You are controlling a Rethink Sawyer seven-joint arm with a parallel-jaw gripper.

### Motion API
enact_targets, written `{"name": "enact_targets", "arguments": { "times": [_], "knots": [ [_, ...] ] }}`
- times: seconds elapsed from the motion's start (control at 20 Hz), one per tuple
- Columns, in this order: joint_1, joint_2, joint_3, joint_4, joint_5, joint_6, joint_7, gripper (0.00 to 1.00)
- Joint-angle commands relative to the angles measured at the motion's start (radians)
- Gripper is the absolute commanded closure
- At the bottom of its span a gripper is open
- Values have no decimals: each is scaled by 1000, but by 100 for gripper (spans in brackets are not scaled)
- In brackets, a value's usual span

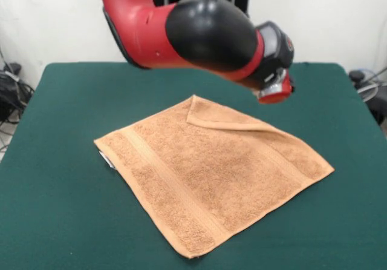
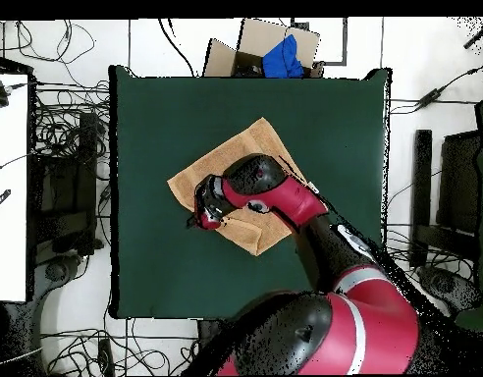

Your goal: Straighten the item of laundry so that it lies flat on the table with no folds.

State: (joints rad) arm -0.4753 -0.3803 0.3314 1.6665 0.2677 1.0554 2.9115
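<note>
Towel [image 1: 211, 176] [image 2: 247, 145] spread beneath gripper [image 1: 275, 91] [image 2: 203, 209]

Item one, the towel [image 1: 205, 173]: I read it as looped terry cloth, matt and rough, with flatter woven bands. Item two, the table [image 1: 60, 209]: matt dark green cloth-like top. Item three, the arm [image 1: 181, 31]: I see glossy, smooth red and black plastic shells.

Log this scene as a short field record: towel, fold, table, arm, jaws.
towel: orange-tan towel, spread on the table, one corner turned over
fold: flap at the far corner in the front view, lying on top of the towel
table: dark green top, far bigger than the towel
arm: gripper above the towel near the flap
jaws: state cannot be told
</note>
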Motion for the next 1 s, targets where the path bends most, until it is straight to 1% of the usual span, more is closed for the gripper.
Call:
{"name": "enact_targets", "arguments": {
  "times": [0.05, 0.25, 0.3, 0.35, 0.4, 0.7, 0.9, 1.0],
  "knots": [
    [-19, -61, 28, 115, -63, -54, -122, 100],
    [-8, -61, 2, 75, -118, -60, -114, 100],
    [8, -44, -32, 38, -175, -104, -117, 100],
    [18, -40, -44, 28, -200, -130, -110, 100],
    [44, -28, -83, 3, -263, -199, -93, 100],
    [134, 6, -199, -58, -462, -441, 29, 100],
    [191, 13, -254, -64, -490, -554, 111, 100],
    [217, 20, -285, -72, -483, -593, 135, 100]
  ]
}}
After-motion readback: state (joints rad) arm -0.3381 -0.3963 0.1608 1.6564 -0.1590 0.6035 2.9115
